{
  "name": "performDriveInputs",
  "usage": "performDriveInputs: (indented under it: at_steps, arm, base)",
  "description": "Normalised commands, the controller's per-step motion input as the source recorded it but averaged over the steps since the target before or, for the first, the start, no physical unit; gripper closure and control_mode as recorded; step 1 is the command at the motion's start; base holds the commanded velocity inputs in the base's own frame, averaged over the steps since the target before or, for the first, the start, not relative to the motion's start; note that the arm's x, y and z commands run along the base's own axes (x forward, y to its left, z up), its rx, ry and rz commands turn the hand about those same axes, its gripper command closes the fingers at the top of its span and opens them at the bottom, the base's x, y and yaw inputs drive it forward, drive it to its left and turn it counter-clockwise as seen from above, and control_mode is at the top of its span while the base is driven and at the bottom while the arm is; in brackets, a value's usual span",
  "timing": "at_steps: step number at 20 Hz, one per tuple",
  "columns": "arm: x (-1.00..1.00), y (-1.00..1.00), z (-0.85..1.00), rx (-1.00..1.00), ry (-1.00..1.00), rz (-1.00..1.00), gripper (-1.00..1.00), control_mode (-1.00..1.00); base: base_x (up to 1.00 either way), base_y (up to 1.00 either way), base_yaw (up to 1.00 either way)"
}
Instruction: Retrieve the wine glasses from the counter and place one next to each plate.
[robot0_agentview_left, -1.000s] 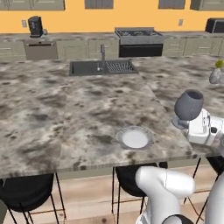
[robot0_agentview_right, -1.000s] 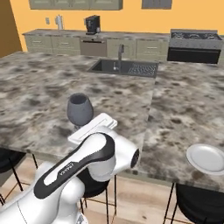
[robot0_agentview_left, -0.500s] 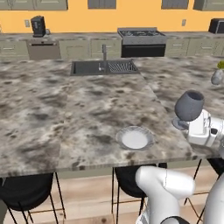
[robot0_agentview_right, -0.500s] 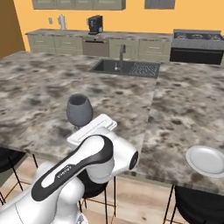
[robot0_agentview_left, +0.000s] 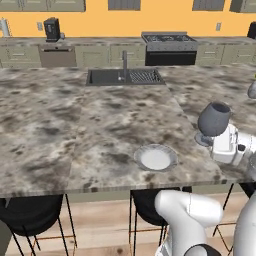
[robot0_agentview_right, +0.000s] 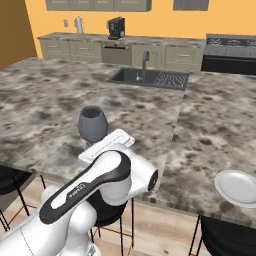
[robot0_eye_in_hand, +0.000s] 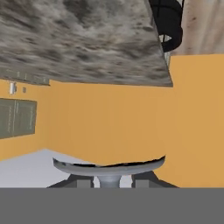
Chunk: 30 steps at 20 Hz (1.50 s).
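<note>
A wine glass (robot0_agentview_left: 214, 120) is held upright above the stone-topped island (robot0_agentview_left: 75, 130), its stem clamped between the jaws of the gripper (robot0_eye_in_hand: 112, 181), as the hand view shows. A white plate (robot0_agentview_left: 155, 158) lies near the island's front edge, beside the glass; a second plate (robot0_agentview_right: 239, 187) is seen to the right.

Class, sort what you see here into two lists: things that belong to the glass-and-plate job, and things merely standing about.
Job: translucent grey-blue stemmed wine glass held in the gripper; round white dinner plate.

Standing about: dark sink with tap; black coffee machine; steel hob; black stools.
</note>
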Motion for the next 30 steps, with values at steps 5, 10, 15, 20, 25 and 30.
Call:
performDriveInputs:
  at_steps: [5,10,15,20,25,30]
  arm:
    - [0.95,-0.29,-0.37,0.00,0.02,0.02,1.00,-1.00]
    - [0.81,-0.44,-0.53,-0.05,0.10,0.00,1.00,-1.00]
    - [0.65,-0.46,-0.46,-0.07,0.08,0.00,1.00,-1.00]
    - [0.41,-0.46,-0.40,-0.04,0.01,0.02,1.00,-1.00]
    - [0.34,-0.23,-0.42,-0.08,-0.02,0.04,1.00,-1.00]
    - [0.28,-0.04,-0.34,-0.04,0.04,0.03,1.00,-1.00]
  base:
    - [0.00,0.00,0.00]
    - [0.00,0.00,0.00]
    - [0.00,0.00,0.00]
    - [0.00,0.00,0.00]
    - [0.00,0.00,0.00]
    - [0.00,0.00,0.00]
